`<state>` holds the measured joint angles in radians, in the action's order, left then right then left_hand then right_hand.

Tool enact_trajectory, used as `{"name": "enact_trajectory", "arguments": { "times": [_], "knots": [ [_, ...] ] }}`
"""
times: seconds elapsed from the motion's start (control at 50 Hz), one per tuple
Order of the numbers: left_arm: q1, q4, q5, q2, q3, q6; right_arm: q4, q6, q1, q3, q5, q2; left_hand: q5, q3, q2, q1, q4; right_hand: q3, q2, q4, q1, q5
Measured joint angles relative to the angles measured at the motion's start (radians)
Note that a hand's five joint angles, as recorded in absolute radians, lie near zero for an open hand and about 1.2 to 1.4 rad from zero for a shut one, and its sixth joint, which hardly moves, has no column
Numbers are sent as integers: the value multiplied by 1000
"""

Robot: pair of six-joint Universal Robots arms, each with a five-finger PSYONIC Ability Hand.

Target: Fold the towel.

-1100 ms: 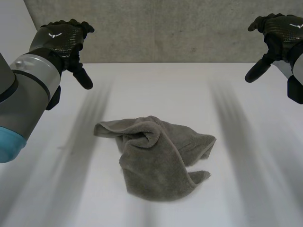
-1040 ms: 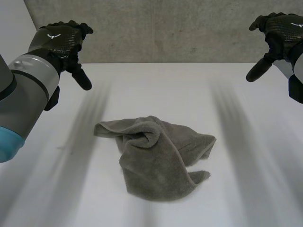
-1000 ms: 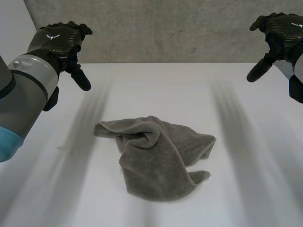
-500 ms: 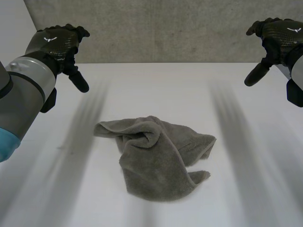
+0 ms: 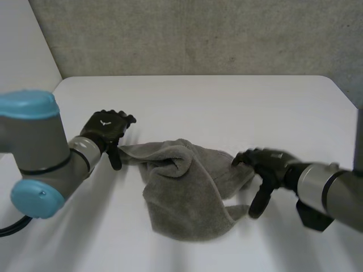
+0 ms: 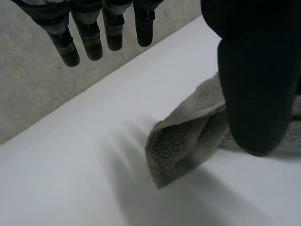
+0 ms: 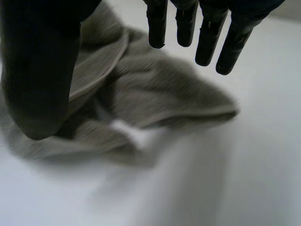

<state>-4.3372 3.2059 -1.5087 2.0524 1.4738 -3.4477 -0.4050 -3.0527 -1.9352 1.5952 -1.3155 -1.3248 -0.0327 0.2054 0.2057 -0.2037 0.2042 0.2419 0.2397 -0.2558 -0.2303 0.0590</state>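
Observation:
A grey towel [image 5: 187,192] lies crumpled on the white table [image 5: 198,107]. My left hand [image 5: 106,129] is low at the towel's left corner [image 6: 181,141], open; in the left wrist view its fingers [image 6: 89,40] stay straight above the table and its thumb [image 6: 256,89] hangs over the corner. My right hand [image 5: 266,164] is low at the towel's right edge, open; in the right wrist view its fingers [image 7: 207,37] reach over a folded corner [image 7: 207,106] while the thumb [image 7: 42,80] stands over the towel [image 7: 122,89]. I see no grip on the cloth.
A grey wall [image 5: 198,34] runs behind the table's far edge. Bare tabletop lies beyond the towel and on both sides of it.
Both hands have dropped from high at the far corners down to the towel, the left to its left corner, the right to its right edge. The towel has not moved.

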Motion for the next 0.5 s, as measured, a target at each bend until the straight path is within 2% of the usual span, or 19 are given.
{"name": "enact_trajectory", "arguments": {
  "times": [0.1, 0.18, 0.34, 0.5],
  "knots": [
    [0, 154, -1, 48, 36, -67, 44, -60, -38, 63, 14, 40, -39, 39, 41, -42, 39, 0, 0, 0, 0, 0],
    [2, 226, 0, 86, 45, -93, 72, -83, -64, 91, 13, 61, -78, 77, 78, -79, 78, 0, 0, 0, 0, 0],
    [4, 254, 3, 141, 37, -100, 129, -87, -94, 132, 4, 74, -147, 148, 147, -149, 148, 8, 10, -3, -22, 13],
    [5, 251, 9, 186, 20, -97, 187, -86, -105, 158, -6, 94, -302, 303, 303, -305, 304, 230, 232, -216, -239, 250]
  ]
}}
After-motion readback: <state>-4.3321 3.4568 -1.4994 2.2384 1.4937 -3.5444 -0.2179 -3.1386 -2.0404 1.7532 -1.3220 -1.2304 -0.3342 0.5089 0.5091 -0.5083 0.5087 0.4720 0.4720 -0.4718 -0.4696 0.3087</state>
